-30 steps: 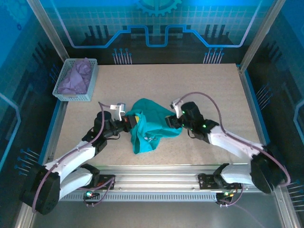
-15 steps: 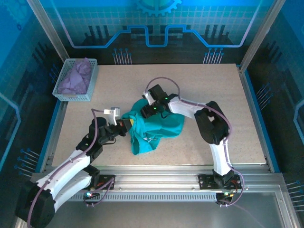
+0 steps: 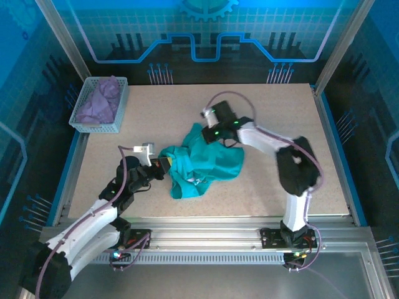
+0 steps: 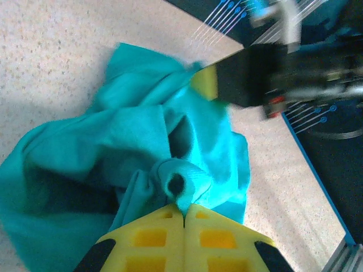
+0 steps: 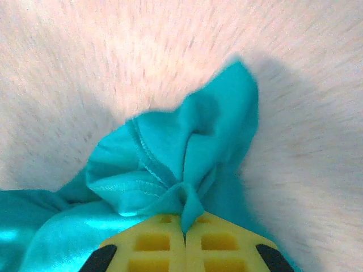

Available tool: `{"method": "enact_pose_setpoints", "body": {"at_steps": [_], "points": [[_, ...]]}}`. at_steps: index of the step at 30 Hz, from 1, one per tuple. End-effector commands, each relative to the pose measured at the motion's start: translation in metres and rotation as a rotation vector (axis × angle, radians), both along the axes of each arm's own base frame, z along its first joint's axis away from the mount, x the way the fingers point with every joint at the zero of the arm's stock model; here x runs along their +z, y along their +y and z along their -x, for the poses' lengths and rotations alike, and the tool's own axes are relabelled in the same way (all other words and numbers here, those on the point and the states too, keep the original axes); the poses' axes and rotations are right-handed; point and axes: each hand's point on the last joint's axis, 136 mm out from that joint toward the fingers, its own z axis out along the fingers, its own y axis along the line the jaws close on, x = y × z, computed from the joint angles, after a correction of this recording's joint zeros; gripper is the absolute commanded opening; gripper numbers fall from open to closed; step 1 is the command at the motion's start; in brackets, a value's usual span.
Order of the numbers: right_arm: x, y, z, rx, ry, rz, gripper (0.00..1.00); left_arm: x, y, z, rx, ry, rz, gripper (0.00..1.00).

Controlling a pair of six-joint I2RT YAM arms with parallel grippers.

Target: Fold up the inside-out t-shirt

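T-shirt (image 3: 209,163) sits bunched mid-way across the table (image 3: 156,106), sleeves hard to tell apart in the folds. Top view hides both grips; wrist views show them. Left claw (image 4: 184,214) pinches a fabric roll at the shirt's left side; right claw (image 5: 184,218) clamps a hemmed edge, far side.
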Motion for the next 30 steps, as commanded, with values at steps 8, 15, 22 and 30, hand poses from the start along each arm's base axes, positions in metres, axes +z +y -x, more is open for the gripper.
{"method": "enact_pose_setpoints", "body": {"at_steps": [8, 15, 22, 30], "points": [[0.186, -0.099, 0.051, -0.148, -0.545, -0.324, 0.00, 0.083, 0.008, -0.015, 0.058, -0.323, 0.042, 0.06], [0.042, -0.127, 0.089, -0.275, -0.275, -0.229, 0.00, -0.042, 0.016, -0.017, 0.106, 0.093, -0.099, 0.31], [-0.025, -0.147, 0.113, -0.374, -0.127, -0.173, 0.00, -0.044, 0.005, -0.016, 0.060, 0.148, -0.095, 0.61], [0.007, -0.174, 0.114, -0.502, -0.259, 0.018, 0.48, -0.053, -0.051, -0.043, -0.109, 0.303, -0.274, 0.69]]}}
